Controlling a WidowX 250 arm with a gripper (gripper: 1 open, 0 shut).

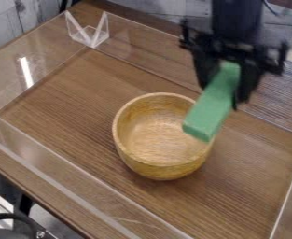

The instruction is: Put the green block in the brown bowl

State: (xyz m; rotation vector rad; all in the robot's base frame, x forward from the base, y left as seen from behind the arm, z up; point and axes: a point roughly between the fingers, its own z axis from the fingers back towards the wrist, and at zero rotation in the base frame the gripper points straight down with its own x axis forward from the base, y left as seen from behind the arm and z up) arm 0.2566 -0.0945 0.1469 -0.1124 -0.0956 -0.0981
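Gripper [226,67] pinches the green block [212,103] by its top end! Left of it sits the brown bowl [148,135], mid-tabletop; the block hangs over its right rim. Best shift toward the left edge, centre over the hollow, lower gently, then release.

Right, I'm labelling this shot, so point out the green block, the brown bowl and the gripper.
Green block [211,114]: camera view, middle of its long face.
Brown bowl [133,157]: camera view, outer wall, near side.
Gripper [224,77]: camera view, between its fingertips.
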